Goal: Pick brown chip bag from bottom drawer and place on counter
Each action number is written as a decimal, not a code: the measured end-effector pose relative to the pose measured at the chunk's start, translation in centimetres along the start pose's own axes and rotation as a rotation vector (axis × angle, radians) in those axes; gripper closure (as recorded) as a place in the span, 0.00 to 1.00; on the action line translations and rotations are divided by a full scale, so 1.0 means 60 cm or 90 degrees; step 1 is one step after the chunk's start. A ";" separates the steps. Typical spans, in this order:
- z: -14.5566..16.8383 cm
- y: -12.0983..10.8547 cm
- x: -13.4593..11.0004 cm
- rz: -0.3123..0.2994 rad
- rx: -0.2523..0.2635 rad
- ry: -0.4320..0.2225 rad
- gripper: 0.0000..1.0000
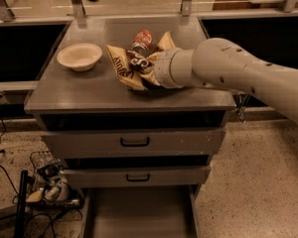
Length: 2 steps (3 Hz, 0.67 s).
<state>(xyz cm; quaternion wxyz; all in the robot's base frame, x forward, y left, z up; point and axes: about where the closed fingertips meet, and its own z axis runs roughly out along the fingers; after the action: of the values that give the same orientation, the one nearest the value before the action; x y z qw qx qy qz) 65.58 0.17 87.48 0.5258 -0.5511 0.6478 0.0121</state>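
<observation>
- I see the grey worktop carrying three things.
- Pale bowl on its left part, well apart from the others.
- Brown chip bag crumpled near the middle, red soda can just behind it.
- My hand sits at the bag's right side, above the worktop.

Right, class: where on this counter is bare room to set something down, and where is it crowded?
Bare: the counter front-left strip, between the bowl and the front edge. Crowded: the middle, where the brown chip bag, red can and gripper bunch together; the arm covers the right side.
</observation>
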 end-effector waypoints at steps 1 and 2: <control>0.000 0.000 0.000 0.000 0.000 0.000 0.27; 0.000 0.000 0.000 0.000 0.000 0.000 0.04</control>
<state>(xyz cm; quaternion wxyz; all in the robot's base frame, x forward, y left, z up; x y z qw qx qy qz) 65.58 0.18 87.49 0.5258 -0.5511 0.6478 0.0121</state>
